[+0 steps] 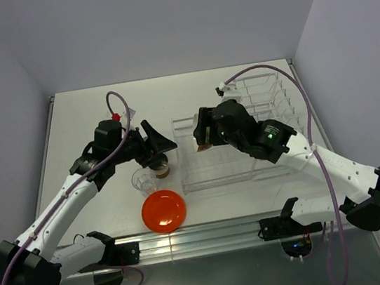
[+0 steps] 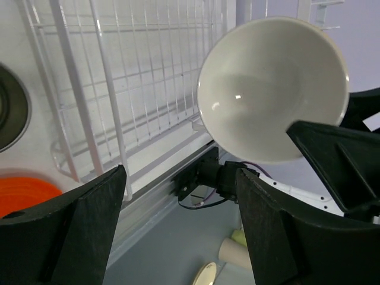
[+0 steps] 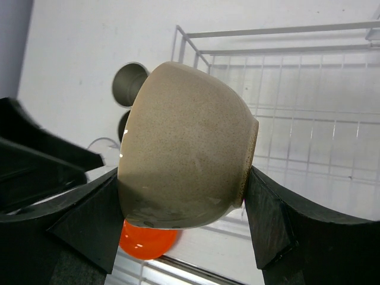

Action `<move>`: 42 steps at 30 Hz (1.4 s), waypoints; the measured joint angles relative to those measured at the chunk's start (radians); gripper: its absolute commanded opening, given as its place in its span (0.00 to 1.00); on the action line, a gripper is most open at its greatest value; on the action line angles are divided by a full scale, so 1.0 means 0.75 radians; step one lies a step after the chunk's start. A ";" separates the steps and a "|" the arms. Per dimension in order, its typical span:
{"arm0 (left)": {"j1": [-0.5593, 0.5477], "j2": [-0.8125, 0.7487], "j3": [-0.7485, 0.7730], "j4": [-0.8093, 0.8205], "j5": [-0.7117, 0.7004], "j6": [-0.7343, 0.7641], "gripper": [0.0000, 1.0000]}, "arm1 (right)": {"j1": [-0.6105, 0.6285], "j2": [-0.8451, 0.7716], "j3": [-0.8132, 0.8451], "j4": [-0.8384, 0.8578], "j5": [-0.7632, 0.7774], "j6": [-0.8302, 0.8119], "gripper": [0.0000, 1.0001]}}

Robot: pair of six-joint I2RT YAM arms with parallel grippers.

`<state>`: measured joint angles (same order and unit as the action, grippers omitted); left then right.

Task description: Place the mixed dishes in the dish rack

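My right gripper is shut on the beige bowl, holding it tilted on its side above the back-left corner of the clear dish rack. Its white inside faces my left gripper. My left gripper is open and empty, just left of the rack and above the brown cups. The right wrist view shows two cups behind the bowl. The clear glass stands next to the cups. The orange-red plate lies flat near the table's front edge.
The rack's taller row of plate slots stands at the back right. The rack's flat basket lies under and beyond the bowl. The white walls close in the table on three sides.
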<state>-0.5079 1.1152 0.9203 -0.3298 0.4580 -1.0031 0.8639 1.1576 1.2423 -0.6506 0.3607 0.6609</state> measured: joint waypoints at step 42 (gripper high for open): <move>0.138 -0.177 -0.061 -0.281 -0.074 0.213 0.80 | 0.099 0.845 0.485 -0.394 0.573 -0.106 0.00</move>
<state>-0.4042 0.9825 0.8749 -0.5404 0.4026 -0.8436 0.9382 1.7916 1.6062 -0.9459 0.7902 0.5816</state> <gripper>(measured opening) 0.805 0.784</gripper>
